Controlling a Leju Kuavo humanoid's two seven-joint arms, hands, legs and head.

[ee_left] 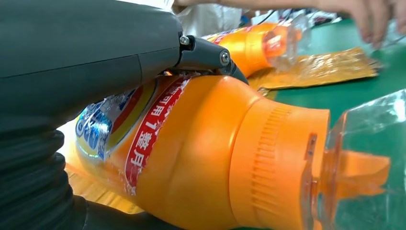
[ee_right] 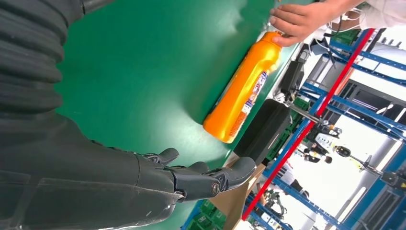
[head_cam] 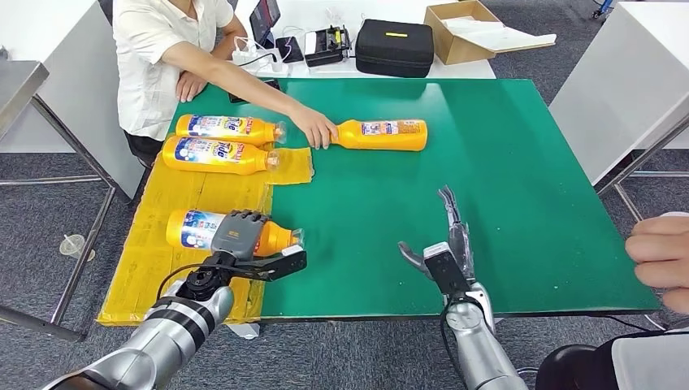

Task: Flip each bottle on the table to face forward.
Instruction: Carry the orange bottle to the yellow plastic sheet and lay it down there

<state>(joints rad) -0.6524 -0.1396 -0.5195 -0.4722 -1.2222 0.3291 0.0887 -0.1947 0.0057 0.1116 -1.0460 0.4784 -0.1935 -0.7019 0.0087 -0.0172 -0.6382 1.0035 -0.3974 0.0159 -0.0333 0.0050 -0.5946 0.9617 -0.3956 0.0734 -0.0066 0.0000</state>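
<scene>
The nearest bottle (head_cam: 213, 231) lies on its side on the yellow sheet (head_cam: 146, 268) near the front left corner of the green tabletop (head_cam: 504, 162), its clear cap pointing toward the middle of the table, and the left hand (head_cam: 238, 236) lies over its body with fingers curled across the top and the thumb reaching toward the neck, so it grips the bottle. Judging from the rigid orange plastic and glossy wrapped label in the left wrist view, the bottle should be stiff but slick, and probably fairly heavy if full (the pictures do not show the fill level); the broad labelled body looks the safer place to hold, since the clear cap seems thin and the neck tapers away from the fingers. Two more bottles (head_cam: 219, 140) lie side by side near the far left edge, and a fourth bottle (head_cam: 383, 134) rests on the bare green toward the far edge, where a person's hand (head_cam: 314, 127) touches its cap end. The right hand (head_cam: 448, 244) hovers near the front edge, fingers spread and straight, holding nothing.
</scene>
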